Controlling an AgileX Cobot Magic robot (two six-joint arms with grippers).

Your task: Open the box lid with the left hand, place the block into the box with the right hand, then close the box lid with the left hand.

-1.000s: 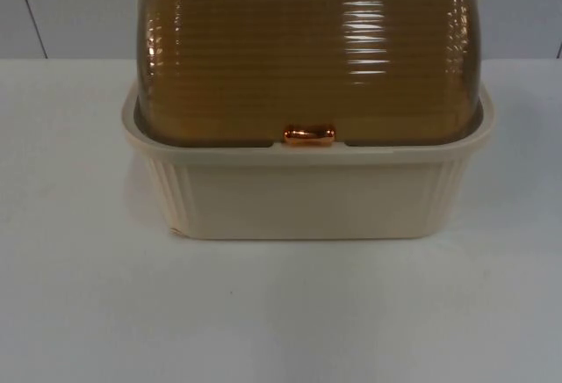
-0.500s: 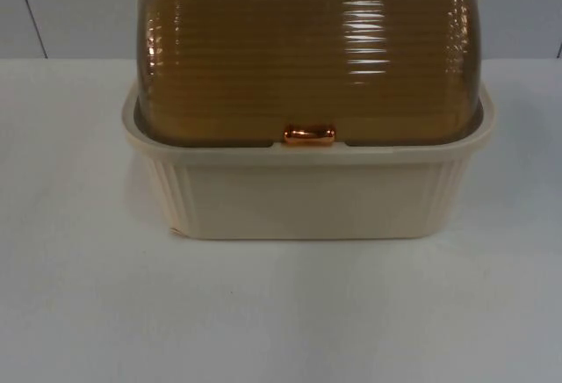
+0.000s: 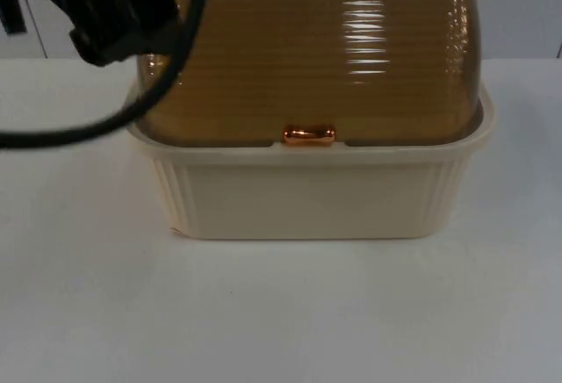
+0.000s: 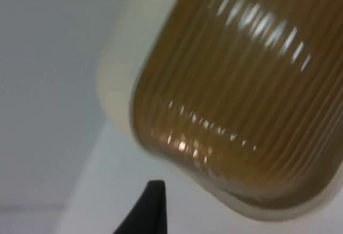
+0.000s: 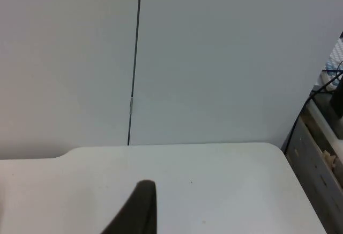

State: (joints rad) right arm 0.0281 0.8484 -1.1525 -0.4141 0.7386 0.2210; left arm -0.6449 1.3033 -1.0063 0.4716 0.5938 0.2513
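Box (image 3: 307, 194), cream and ribbed, sits mid-table with its amber lid (image 3: 307, 58) down as the left arm (image 3: 114, 14) reaches in above its left rear corner. The left gripper (image 4: 153, 207) hangs just off that corner of the box, seen in its wrist view as one black fingertip (image 4: 150, 212) over the white table (image 3: 281, 313), apart from the cream rim (image 4: 115, 78); whether its fingers are spread or closed cannot be told. The ribbed, translucent lid fills the box's rim from edge to edge and curves up toward the back. A small copper handle (image 3: 308, 135) sits at the middle of the lid's front edge, resting on the rim, untouched. The box faces the camera squarely, its front wall upright and fluted at both ends. The right gripper (image 5: 139, 212) waits off to the side, one dark fingertip (image 5: 140, 207) over a bare stretch of table near a rounded table corner, the grey partition wall (image 5: 214, 57) behind it; its fingers' state cannot be told either.
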